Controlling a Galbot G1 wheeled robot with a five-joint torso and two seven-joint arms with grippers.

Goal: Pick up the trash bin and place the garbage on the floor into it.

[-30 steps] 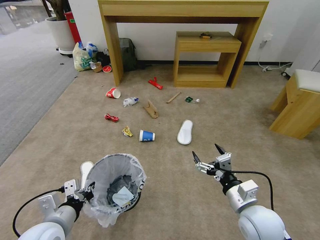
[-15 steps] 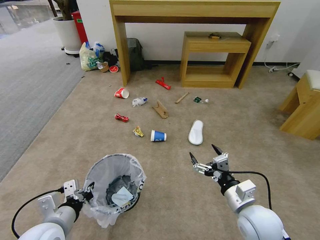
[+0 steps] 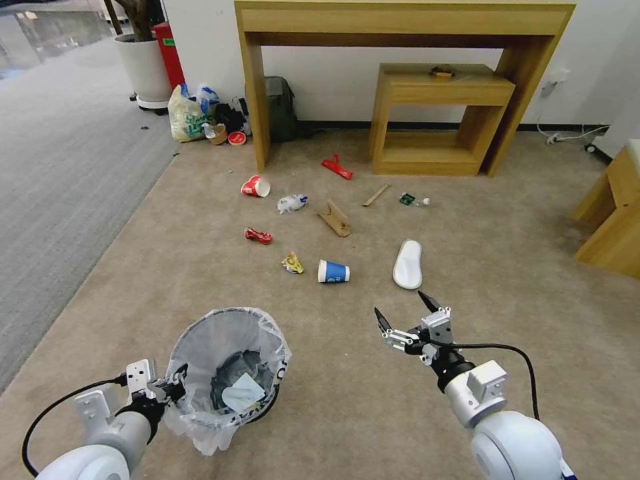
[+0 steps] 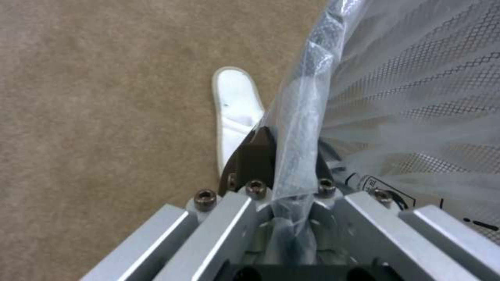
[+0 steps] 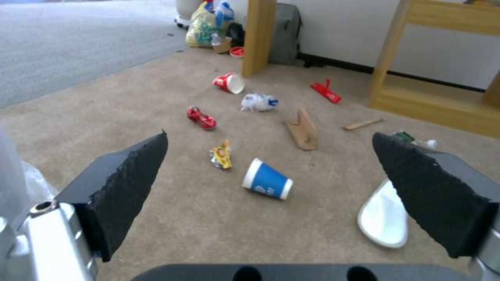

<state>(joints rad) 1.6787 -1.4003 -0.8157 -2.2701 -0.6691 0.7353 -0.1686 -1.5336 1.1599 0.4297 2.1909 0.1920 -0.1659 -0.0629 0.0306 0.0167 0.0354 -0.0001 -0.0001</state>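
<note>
Ahead of the right pincer [image 3: 403, 319], whose fingers stand wide apart above the carpet floor [image 3: 520, 280], lies the blue paper cup [image 3: 332, 271], on its side with its long axis across the robot's front, a white slipper [image 3: 407, 264] just beside. The left pincer [image 3: 175, 381] is clamped on the bagged rim of the trash bin [image 3: 227, 370], so the right arm is judged the free one for the cup.

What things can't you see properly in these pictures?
- Head view: the trash bin has its bag hiding the bottom; the scraps inside are unclear.
- Left wrist view: the left gripper and bin rim cover part of a white slipper.
- Head view: the small item on the low shelf is too small to identify.
- Right wrist view: the right gripper fingers hide part of the other slipper.
</note>
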